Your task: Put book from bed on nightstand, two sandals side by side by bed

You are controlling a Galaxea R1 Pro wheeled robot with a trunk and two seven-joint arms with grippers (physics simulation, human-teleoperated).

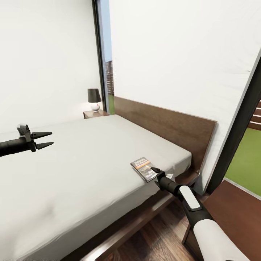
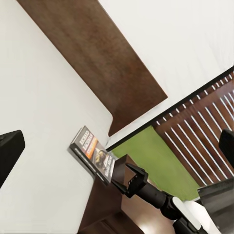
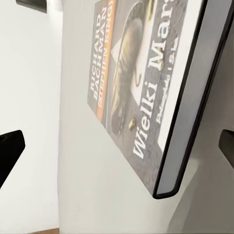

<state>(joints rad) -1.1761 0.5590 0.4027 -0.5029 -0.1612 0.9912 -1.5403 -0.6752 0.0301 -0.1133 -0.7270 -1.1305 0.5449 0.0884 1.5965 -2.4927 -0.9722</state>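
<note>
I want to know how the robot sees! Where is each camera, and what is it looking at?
Head view: up on the head, looking down over the bed, with both arms and the right gripper by the book.
Left wrist view: on the left arm, looking across the mattress at the book and right gripper.
Right wrist view: on the right arm, close above the book.
All three share the book.

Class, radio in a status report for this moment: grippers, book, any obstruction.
Left gripper open, over the bed. Right gripper open at the book, not yet gripping. Book flat by the mattress edge near the headboard. Nothing between.
</note>
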